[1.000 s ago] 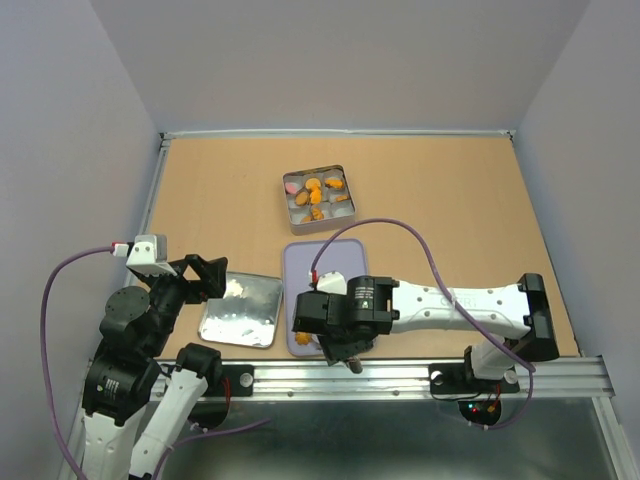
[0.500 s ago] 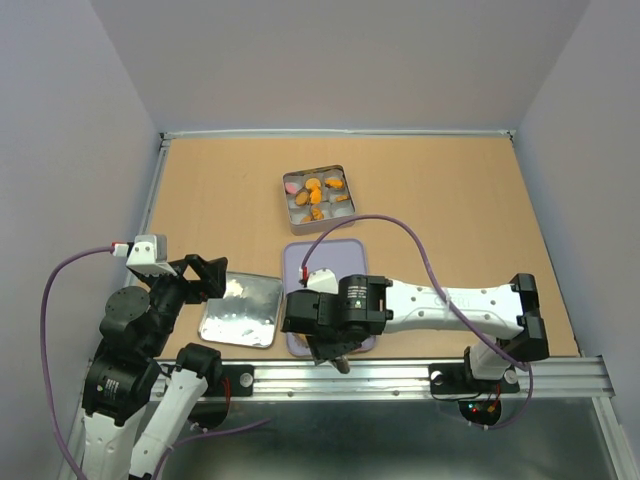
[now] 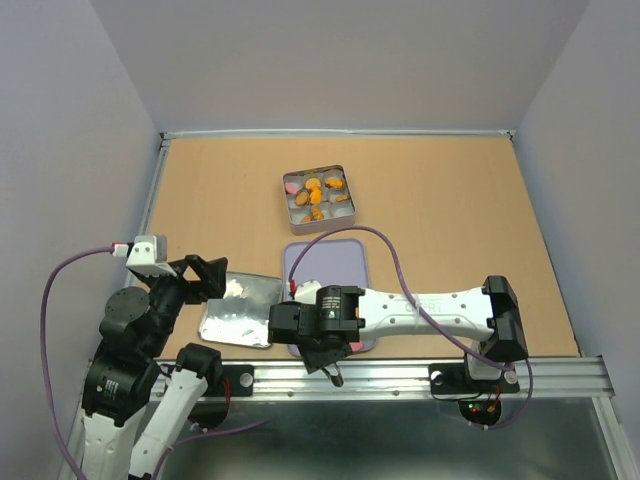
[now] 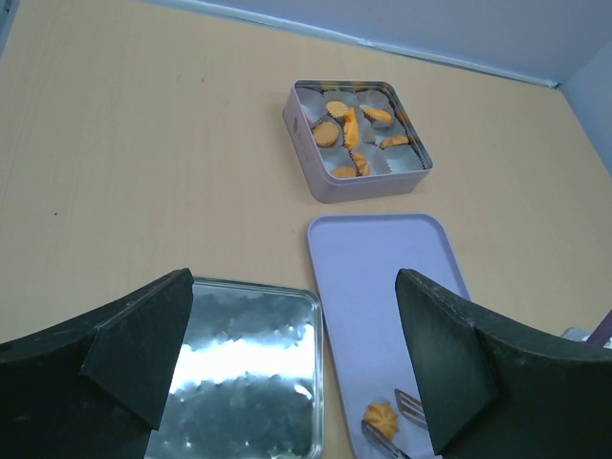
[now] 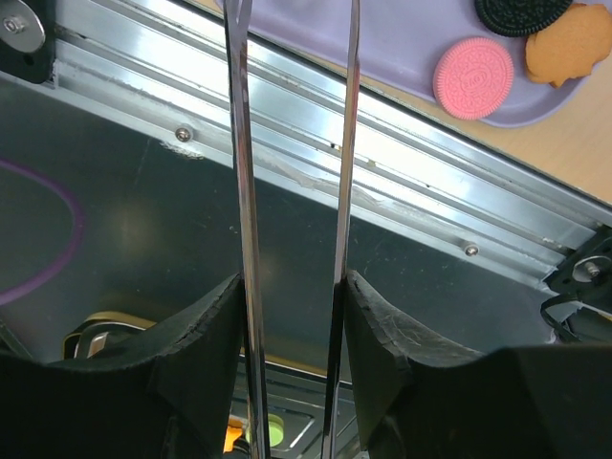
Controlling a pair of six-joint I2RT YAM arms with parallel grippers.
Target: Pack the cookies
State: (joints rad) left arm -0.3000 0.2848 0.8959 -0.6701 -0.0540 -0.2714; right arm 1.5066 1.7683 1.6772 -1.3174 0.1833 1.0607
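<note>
Several orange cookies and a pink one lie in the open square tin (image 3: 318, 198) at mid-table. A pink cookie (image 5: 473, 65), a black one (image 5: 521, 11) and an orange one (image 5: 574, 38) rest on the lilac tray (image 3: 325, 262). My right gripper (image 5: 292, 287) is shut on metal tongs (image 5: 239, 143) at the tray's near end. In the left wrist view the tong tips (image 4: 411, 406) straddle a flower-shaped orange cookie (image 4: 381, 418) on the tray's near left corner. Whether they pinch it is unclear. My left gripper (image 4: 294, 282) hangs open above the tin's lid (image 4: 239, 382), holding nothing.
The shiny lid (image 3: 240, 310) lies left of the tray. A metal rail (image 3: 420, 375) runs along the table's near edge, just under the right wrist. Grey walls close in the table on three sides.
My right arm has swung leftward along the near edge, carrying the tongs from the tray's middle toward its near left corner. The left arm has not moved.
</note>
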